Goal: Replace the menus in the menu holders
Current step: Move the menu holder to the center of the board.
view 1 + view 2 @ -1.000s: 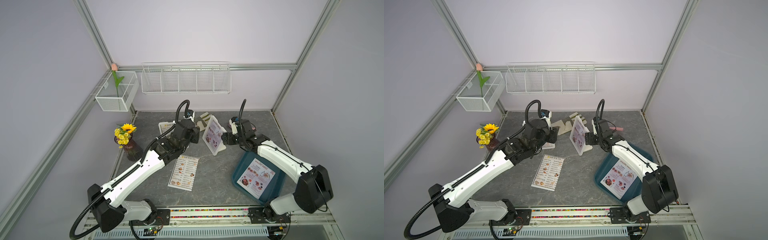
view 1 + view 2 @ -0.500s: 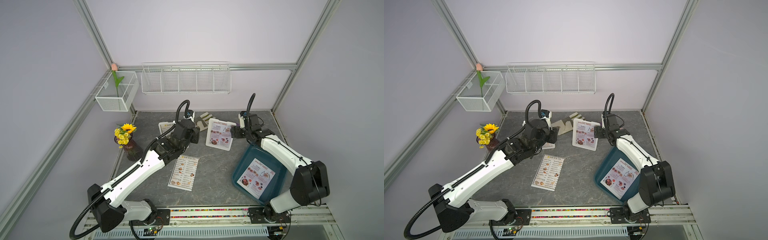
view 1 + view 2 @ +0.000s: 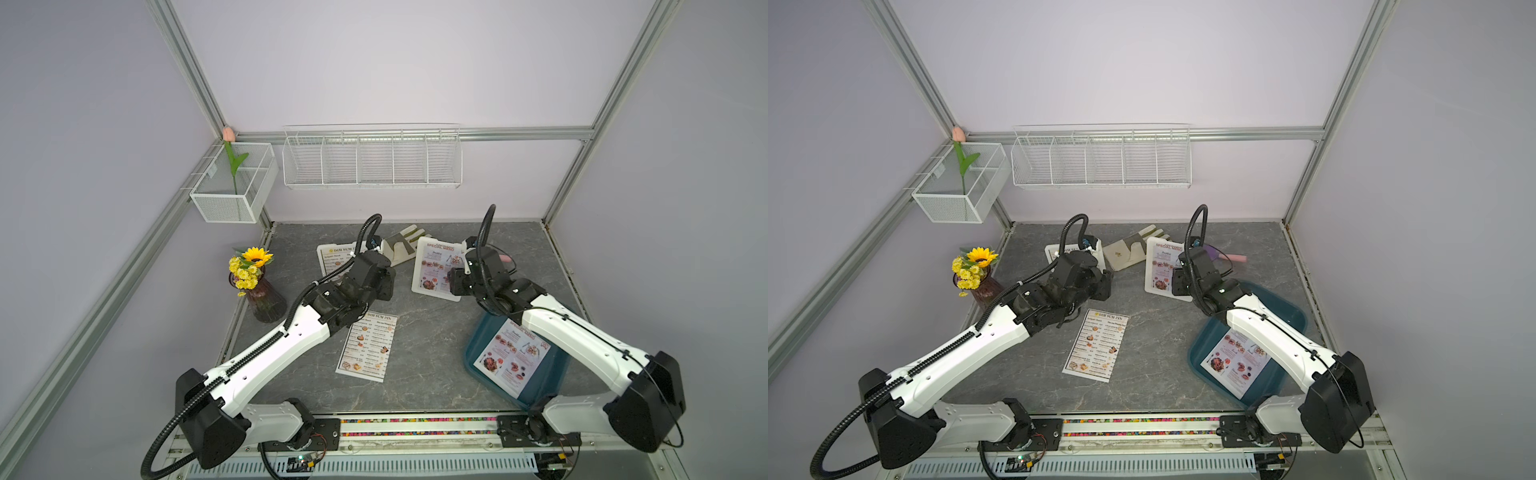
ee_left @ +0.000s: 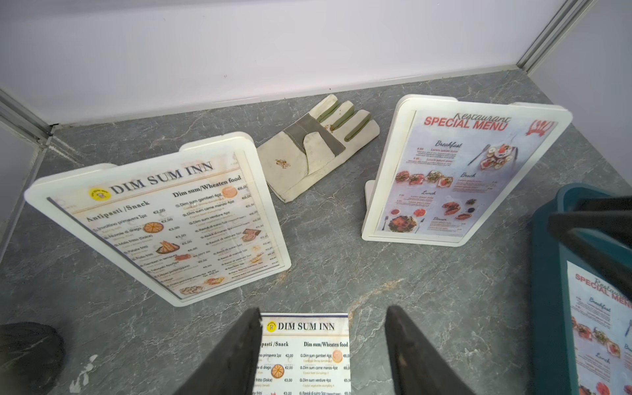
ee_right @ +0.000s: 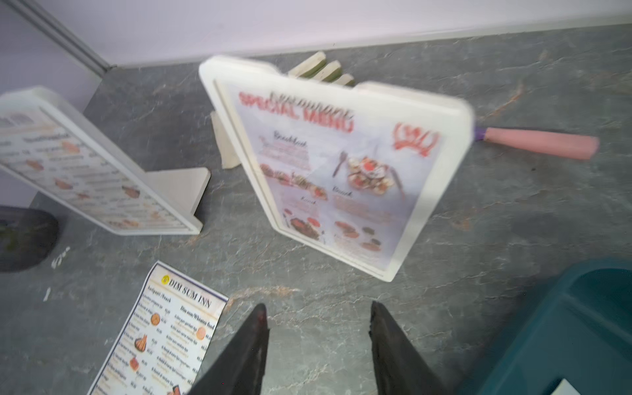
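Change noted: R arm has let go of the SPECIAL MENU holder and drawn back; a sec ago that holder stood edge-on at the pincer, now it stands free on its foot, face to the front, at the rear of the table just beside the glove.

R pincer: fingers apart, nothing between, well above bare table in front of the holder; narrower than a sec ago.

L pincer: spread, empty, over the head of the loose DIM SUM INN sheet; L arm coming down.

DIM SUM INN holder: upright, rear L, sheet inside.

SPECIAL MENU sheet sits in its holder; a second one, the loose SPECIAL MENU sheet, lies in the teal tray.

Assessment: R holder looks set down; cannot tell whether the sheets in the holders are new or old; the loose sheet under the L pincer is prob. next.
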